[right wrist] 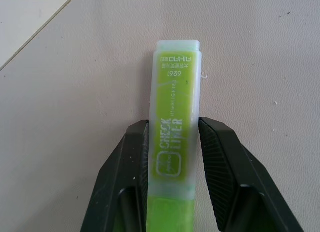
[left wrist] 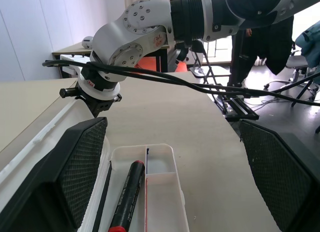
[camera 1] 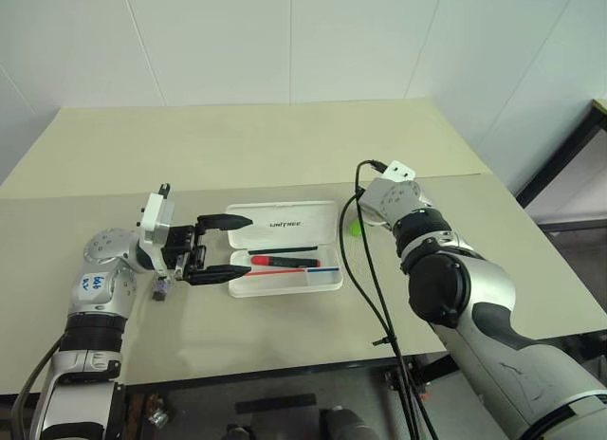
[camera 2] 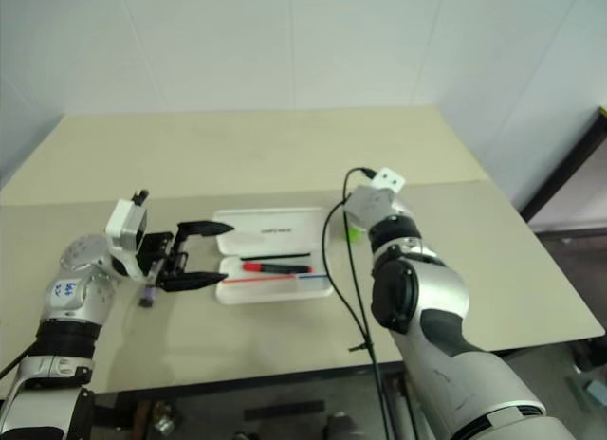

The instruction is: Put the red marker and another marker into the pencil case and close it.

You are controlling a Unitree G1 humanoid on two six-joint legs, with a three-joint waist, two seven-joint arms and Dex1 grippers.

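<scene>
On a beige table (camera 1: 237,336), the left gripper (camera 1: 223,248) waits with its fingers spread wide and empty at the near-left end of the open white pencil case (camera 1: 327,284), whose lid lies flat behind the tray. The red marker (camera 1: 283,261) already lies inside the tray. Just beyond the case's right end, the right gripper (right wrist: 172,167) has its fingers pressed against both sides of the lime-green highlighter (right wrist: 175,122), which lies on the tabletop. A clean finish appears to call for a straight lift before swinging left over the tray's low wall, keeping the pen level. Bare table stretches behind and right; the dangling cable (camera 1: 365,269) near the case looks the likeliest snag.
</scene>
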